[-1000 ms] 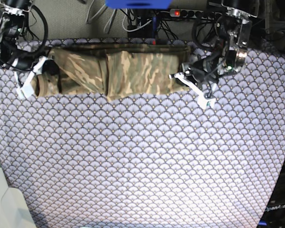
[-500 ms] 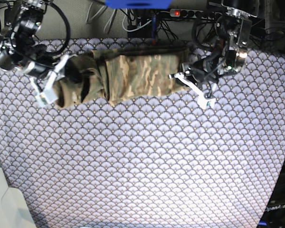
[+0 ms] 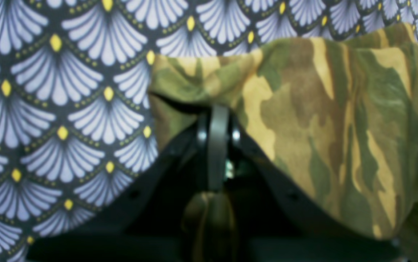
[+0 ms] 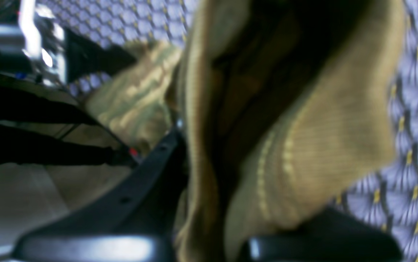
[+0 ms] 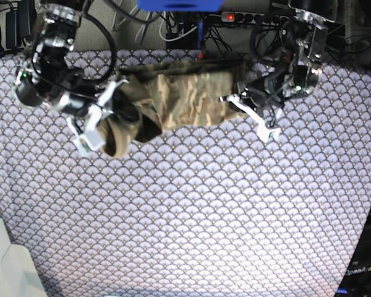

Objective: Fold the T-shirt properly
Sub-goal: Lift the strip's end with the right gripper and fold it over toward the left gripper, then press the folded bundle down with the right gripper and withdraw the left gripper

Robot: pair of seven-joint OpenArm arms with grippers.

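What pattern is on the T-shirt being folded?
Camouflage: tan, olive green and brown streaks on the T-shirt. It shows best in the left wrist view.

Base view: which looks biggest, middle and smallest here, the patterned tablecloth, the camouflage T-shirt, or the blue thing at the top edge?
1. Fan-scale tablecloth, covering most of the picture.
2. Camouflage T-shirt, a bunched band near the far edge.
3. Blue object, cut off by the frame, so its full size is unsure.

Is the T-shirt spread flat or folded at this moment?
Folded into a long band. The T-shirt lies across the tablecloth, and the right gripper lifts one bunched end off it.
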